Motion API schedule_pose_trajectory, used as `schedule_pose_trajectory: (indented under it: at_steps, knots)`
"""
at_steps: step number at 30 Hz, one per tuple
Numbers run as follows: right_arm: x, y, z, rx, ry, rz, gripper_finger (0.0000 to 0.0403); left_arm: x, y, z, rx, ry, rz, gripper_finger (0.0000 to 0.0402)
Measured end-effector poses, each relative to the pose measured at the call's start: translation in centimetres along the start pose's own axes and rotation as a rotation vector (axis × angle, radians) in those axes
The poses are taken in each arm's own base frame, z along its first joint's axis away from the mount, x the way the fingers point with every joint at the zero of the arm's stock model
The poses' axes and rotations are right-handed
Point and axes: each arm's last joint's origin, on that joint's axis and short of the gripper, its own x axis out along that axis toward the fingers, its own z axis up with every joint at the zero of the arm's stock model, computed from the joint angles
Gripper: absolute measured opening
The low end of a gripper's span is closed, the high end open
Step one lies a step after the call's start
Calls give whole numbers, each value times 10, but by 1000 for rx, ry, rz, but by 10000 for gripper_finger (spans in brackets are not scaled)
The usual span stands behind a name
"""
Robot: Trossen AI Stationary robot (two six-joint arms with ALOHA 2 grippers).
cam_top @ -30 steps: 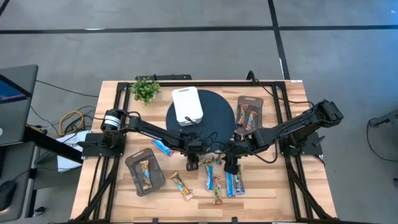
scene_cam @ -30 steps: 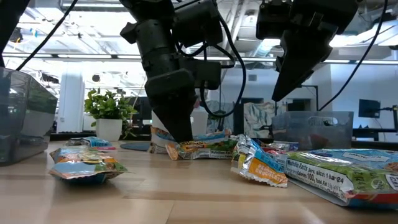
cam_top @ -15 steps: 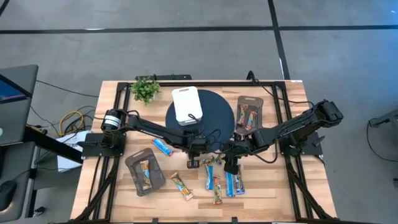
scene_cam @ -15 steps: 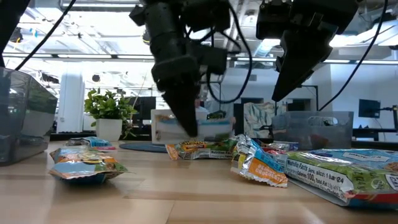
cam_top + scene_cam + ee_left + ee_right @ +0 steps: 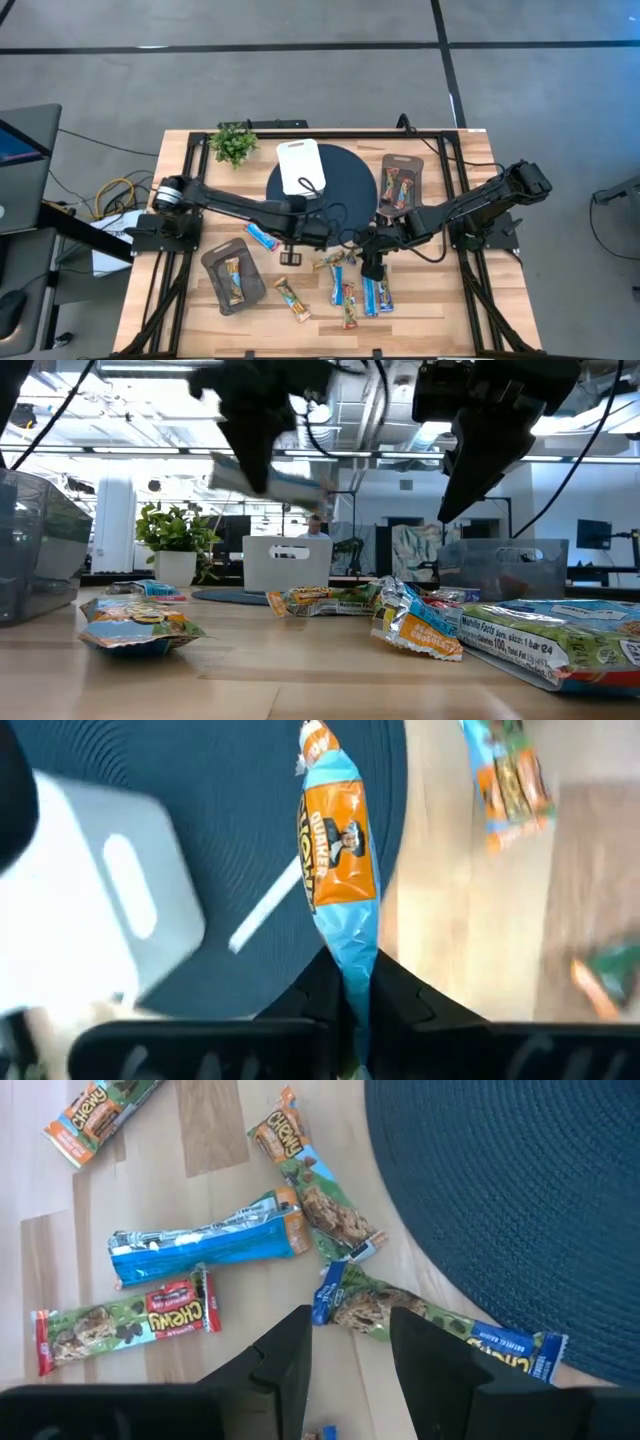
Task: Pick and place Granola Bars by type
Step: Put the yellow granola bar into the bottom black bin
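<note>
L claw (image 5: 352,982) pinches blue-orange granola bar (image 5: 338,880) above dark round mat (image 5: 240,810), white tray (image 5: 90,910) beside.

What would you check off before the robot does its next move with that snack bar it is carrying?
1. Bar held firmly: the left end effector is shut on the blue-and-orange bar, pinching one end. Ok.
2. Bar lifted off the table: it hangs in the air in the low view. Ok.
3. Right end effector out of the way: open, empty, hovering over the loose bars. Ok.
4. Which tray suits this bar: the grey tray holds one bar whose type is not readable. Cannot tell.
5. Way to that tray: only a loose blue bar on the table shows between in the high view. Ok.
</note>
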Motion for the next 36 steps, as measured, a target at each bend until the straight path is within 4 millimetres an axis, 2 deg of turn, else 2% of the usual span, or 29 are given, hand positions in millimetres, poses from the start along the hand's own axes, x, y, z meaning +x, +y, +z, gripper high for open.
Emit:
schedule_pose_trajectory:
  at_steps: [7, 11, 14, 17, 22, 28, 32, 36]
  knots:
    - [0, -2, 1, -48, -9, -22, 127, -49, -2, -49, -118, 37, 39, 26]
    - [1, -6, 3, -55, -16, -34, 127, -76, -10, -80, -152, 24, 37, 27]
    - [1, -10, 6, -58, -22, -40, 127, -89, -20, -104, -144, -5, 16, 28]
    - [1, -15, 8, -59, -27, -48, 127, -94, -32, -126, -118, -13, -28, 28]
    - [2, -19, 10, -45, -33, -54, 127, -88, -54, -153, -65, 1, -96, 29]
    - [2, -19, 10, -44, -35, -51, 127, -53, -83, -167, 48, 10, -158, 29]
    - [2, -19, 10, -44, -35, -50, 127, -31, -88, -175, 67, 61, -165, 29]
    - [2, -18, 10, -34, -26, -24, 127, -24, -89, -181, 90, 125, -198, 35]
